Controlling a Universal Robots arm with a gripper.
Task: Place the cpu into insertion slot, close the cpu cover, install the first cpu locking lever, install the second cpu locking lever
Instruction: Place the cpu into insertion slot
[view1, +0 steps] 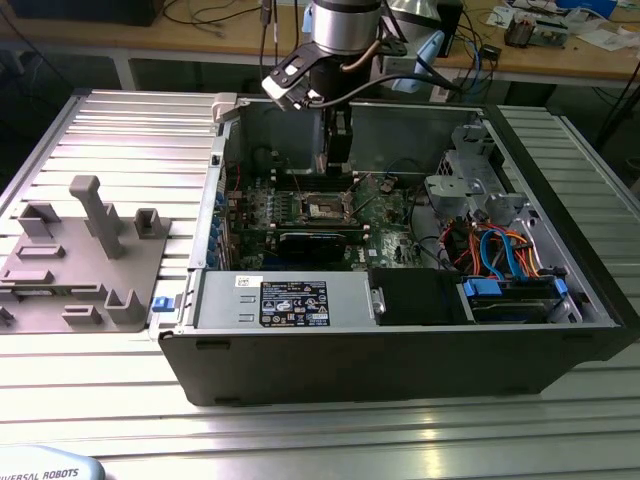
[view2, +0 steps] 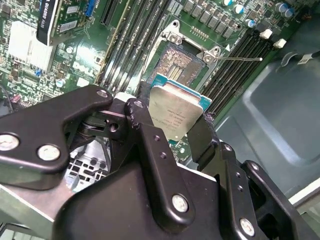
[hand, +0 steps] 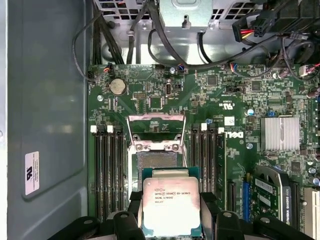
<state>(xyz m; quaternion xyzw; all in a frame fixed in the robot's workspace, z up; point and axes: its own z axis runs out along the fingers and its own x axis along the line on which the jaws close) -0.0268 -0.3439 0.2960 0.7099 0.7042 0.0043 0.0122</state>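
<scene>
My gripper (hand: 171, 212) is shut on the cpu (hand: 171, 205), a square chip with a silvery top, clamped by two opposite edges between black fingers (hand: 134, 207). The cpu hangs tilted just above the green motherboard (hand: 150, 90), beside the insertion slot (hand: 156, 161), a dark square socket that lies bare. The cpu cover (hand: 156, 131), a thin metal frame, stands raised at the socket's far end. In the second wrist view the cpu (view2: 179, 112) sits short of the insertion slot (view2: 179, 62), and a thin lever rod (view2: 242, 58) sticks out beside it. In the exterior view the gripper (view1: 336, 165) reaches into the open computer case.
Long black memory slots (hand: 107, 170) flank the socket on both sides. A silver heat sink (hand: 280, 134) and a black card (view1: 310, 243) lie nearby. The power supply (view1: 290, 300) and a drive bay with coloured cables (view1: 510, 260) line the case front. A grey fixture (view1: 80, 250) sits outside on the exterior view's left.
</scene>
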